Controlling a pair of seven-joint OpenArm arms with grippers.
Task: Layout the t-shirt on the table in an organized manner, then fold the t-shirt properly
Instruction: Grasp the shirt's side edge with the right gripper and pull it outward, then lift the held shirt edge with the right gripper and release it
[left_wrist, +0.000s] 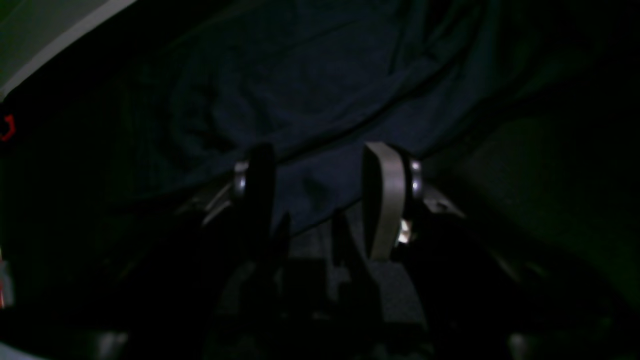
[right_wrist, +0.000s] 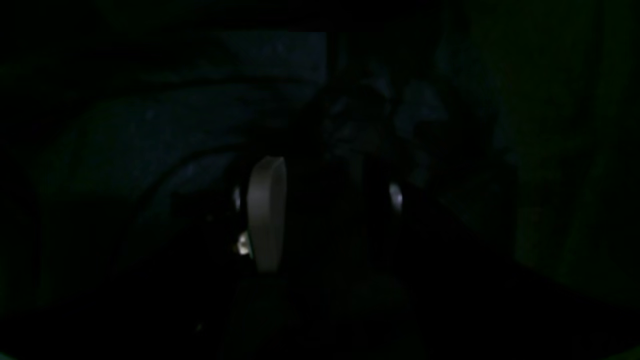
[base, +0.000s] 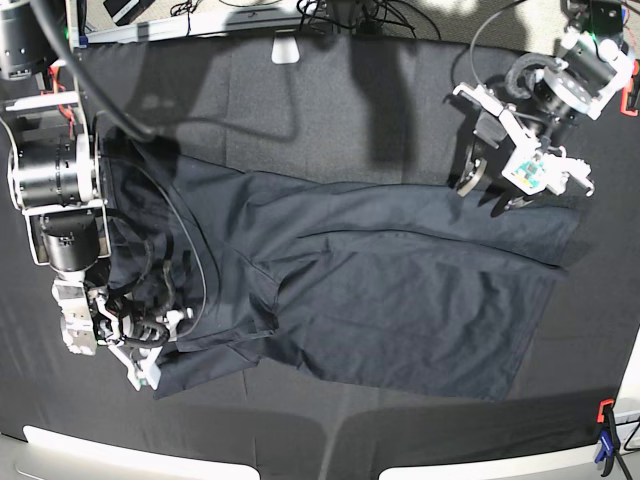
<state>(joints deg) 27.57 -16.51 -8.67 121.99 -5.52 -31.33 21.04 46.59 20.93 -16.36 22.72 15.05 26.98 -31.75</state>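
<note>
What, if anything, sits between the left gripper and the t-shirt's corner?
Nothing visible. The left gripper hangs part open high above the t-shirt corner, with only the black table cloth around it.

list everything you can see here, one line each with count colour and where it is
t-shirt: one, dark navy, spread wrinkled across the middle of the table
table: one, matte black cloth surface, fills the base view
clamp: one, orange and blue, table's near right corner in the base view
cables: several, black, beyond the far edge
left gripper: one, black and white, fingers apart high above the shirt's far right corner
right gripper: one, black and white, at the shirt's near left corner, grip unclear
</note>
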